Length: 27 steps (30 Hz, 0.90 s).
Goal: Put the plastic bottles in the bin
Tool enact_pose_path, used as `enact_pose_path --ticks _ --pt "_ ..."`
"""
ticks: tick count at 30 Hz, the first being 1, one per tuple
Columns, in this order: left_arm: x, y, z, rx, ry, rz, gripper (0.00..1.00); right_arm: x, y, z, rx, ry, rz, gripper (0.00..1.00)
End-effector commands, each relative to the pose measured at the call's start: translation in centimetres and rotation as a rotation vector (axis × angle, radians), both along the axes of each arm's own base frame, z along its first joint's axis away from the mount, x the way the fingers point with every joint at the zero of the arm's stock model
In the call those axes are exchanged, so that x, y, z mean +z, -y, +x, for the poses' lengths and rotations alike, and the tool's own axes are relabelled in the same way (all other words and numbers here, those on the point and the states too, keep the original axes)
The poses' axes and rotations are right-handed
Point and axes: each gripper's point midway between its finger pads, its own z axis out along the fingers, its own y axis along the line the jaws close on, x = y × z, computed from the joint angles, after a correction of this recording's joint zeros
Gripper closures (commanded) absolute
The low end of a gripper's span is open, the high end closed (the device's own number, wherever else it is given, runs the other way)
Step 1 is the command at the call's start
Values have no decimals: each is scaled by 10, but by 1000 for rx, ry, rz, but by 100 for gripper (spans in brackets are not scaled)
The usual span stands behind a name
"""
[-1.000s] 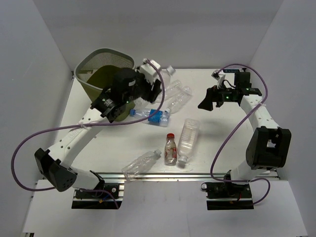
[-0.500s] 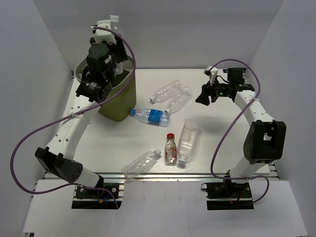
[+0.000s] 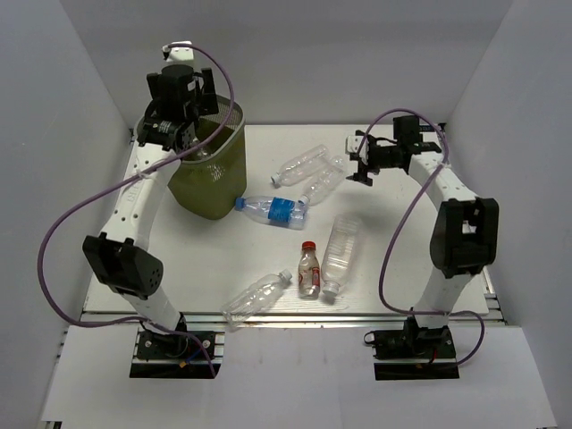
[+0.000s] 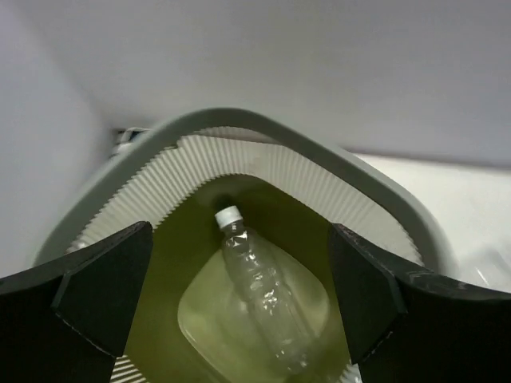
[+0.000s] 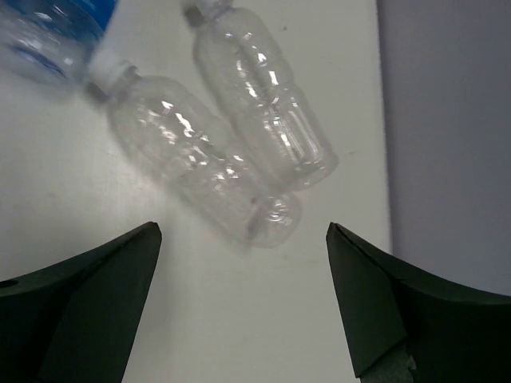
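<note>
The olive-green mesh bin (image 3: 214,183) stands at the back left. My left gripper (image 3: 198,112) hangs over its mouth, open and empty (image 4: 241,226). One clear white-capped plastic bottle (image 4: 263,291) lies on the bin's floor, inside the rim (image 4: 319,155). My right gripper (image 3: 360,163) is open just right of two clear bottles (image 3: 302,161) (image 3: 326,179). In the right wrist view, these two (image 5: 192,159) (image 5: 267,104) lie just ahead of the open jaws (image 5: 243,227). On the table also lie a blue-labelled bottle (image 3: 275,209), a bigger clear one (image 3: 340,250), a red-capped one (image 3: 308,270) and a clear one (image 3: 255,299).
White walls close in the table on the left, back and right. A metal rail (image 3: 286,315) runs along the near edge, where both arm bases are bolted. Purple cables loop beside each arm. The blue-labelled bottle's edge (image 5: 48,32) shows at the top left of the right wrist view.
My left arm swung from above the table to over the bin and opened; the bottle it carried now lies in the bin. My right gripper moved left toward the two back bottles.
</note>
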Motion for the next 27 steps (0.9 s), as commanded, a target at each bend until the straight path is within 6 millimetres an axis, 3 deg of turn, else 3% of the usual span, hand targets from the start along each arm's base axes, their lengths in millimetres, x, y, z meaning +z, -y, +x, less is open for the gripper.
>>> enact_pose_path --ticks 1,2,3,4,5,6,7,8,9,10,11,12,13,19,20,27 --pt "68 45 -45 -326 92 60 0 25 -5 28 261 377 -127 10" --pt "72 60 -56 -433 114 57 0 -10 -7 25 293 276 -141 10" --pt "74 96 -77 -655 130 44 0 16 -10 45 346 432 -184 10" --pt "73 105 -98 -745 136 40 0 1 -11 51 364 416 -193 10" --pt "56 121 -116 -851 71 15 0 -8 -10 54 395 408 -224 10" --pt "46 145 -138 -1002 32 -22 0 -2 -15 62 419 466 -247 10" --pt "19 153 -156 -1067 -61 -55 0 -19 -16 67 431 450 -287 10" --pt "4 162 -170 -1126 -113 -96 0 -31 -14 69 461 439 -319 10" --pt "-31 176 -185 -1182 -227 -168 0 -36 -23 71 505 470 -333 10" --pt "-44 181 -198 -1209 -273 -193 0 -34 -25 76 519 495 -356 10" --pt "-58 184 -207 -1217 -325 -210 0 -52 -28 74 540 450 -353 10" --pt "-82 184 -218 -1194 -394 -237 0 -57 -31 69 561 425 -360 10" --pt "-91 190 -230 -1218 -420 -236 0 -49 -32 71 588 452 -381 10" --pt "-163 192 -261 -1147 -672 -208 0 -87 -51 62 654 404 -407 10" --pt "-177 191 -261 -1118 -716 -185 0 -83 -53 65 658 418 -410 10" --pt "-217 200 -289 -1113 -847 -129 0 -135 -54 45 761 300 -492 15"
